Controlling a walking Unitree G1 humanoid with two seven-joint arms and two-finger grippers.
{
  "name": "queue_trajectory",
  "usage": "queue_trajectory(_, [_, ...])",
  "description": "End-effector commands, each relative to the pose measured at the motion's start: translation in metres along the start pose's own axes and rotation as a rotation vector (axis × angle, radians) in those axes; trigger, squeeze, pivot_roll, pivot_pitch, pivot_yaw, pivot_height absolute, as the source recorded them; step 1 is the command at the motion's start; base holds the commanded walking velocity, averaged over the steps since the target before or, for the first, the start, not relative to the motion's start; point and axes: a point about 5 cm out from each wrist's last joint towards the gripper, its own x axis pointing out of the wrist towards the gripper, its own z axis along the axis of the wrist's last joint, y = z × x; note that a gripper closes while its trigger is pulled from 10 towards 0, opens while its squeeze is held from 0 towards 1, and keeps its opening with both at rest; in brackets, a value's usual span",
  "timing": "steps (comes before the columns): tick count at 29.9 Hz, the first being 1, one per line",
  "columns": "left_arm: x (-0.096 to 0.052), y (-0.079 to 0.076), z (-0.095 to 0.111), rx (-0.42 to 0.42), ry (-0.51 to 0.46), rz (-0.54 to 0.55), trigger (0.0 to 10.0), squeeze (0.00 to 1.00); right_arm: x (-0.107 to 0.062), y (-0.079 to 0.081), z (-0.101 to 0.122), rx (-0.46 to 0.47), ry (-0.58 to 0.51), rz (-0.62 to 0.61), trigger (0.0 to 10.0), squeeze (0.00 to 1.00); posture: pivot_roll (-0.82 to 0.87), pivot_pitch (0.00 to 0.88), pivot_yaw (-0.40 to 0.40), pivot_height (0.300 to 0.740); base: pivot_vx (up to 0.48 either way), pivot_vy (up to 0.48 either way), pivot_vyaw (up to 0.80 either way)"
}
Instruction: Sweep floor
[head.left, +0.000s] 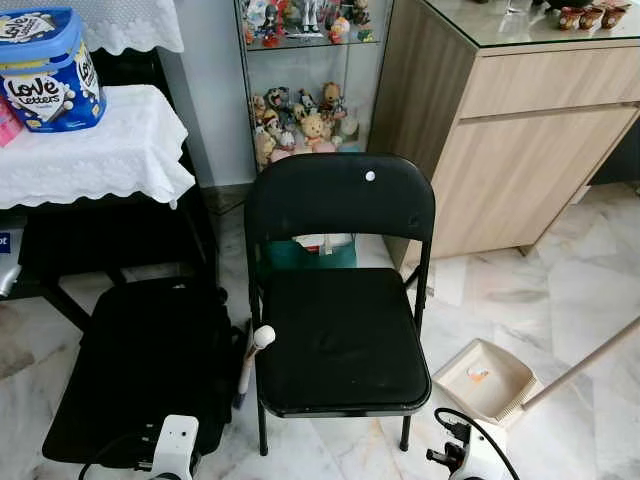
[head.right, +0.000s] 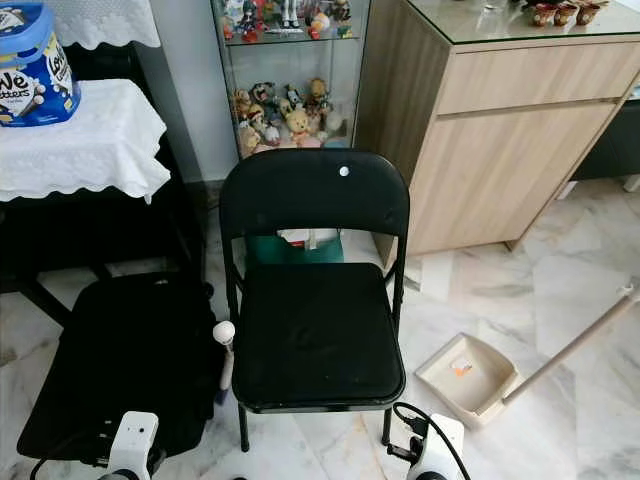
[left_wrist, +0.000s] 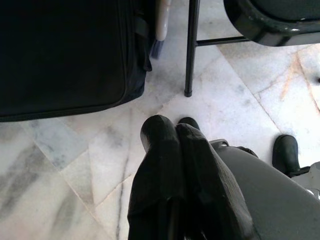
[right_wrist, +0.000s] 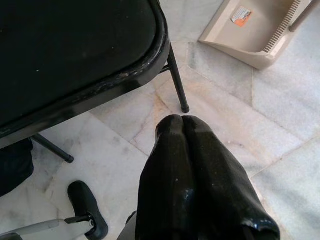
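A black folding chair is taken as the landmark. A beige dustpan lies on the marble floor to the right of the chair's front, and its long wooden handle runs up and away to the right. A tall broom with a white handle is seen leaning at the chair's front left leg, between the chair and a black bag on the floor.

The left gripper is held low before the chair's left front leg, its fingers pressed together and empty. The right gripper is held before the right front leg, also closed on nothing.

The dustpan lies nearer to the right arm, forward and to its right; the broom is nearer to the left arm. Nothing is grasped yet, so the sweeping is judged not begun.
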Motion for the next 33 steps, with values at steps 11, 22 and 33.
queue_trajectory(11, [-0.0016,0.0017,-0.0053,0.024,0.020,0.005,10.0,0.00,-0.0019,-0.0059,-0.0054,0.010,0.025,-0.015,10.0,0.00,-0.01,0.122,-0.026,0.740,0.000,-0.158,0.00])
queue_trajectory(22, [-0.0020,0.0029,-0.0061,0.032,0.025,0.008,10.0,0.00,-0.0028,-0.0046,-0.0089,0.014,0.033,-0.016,10.0,0.00,-0.01,0.134,-0.021,0.740,0.000,0.000,0.00])
queue_trajectory(33, [-0.0023,0.0042,-0.0063,0.043,0.026,0.007,10.0,0.00,-0.0036,-0.0044,-0.0111,0.019,0.037,-0.017,10.0,0.00,-0.01,0.139,-0.015,0.740,0.000,0.000,0.00])
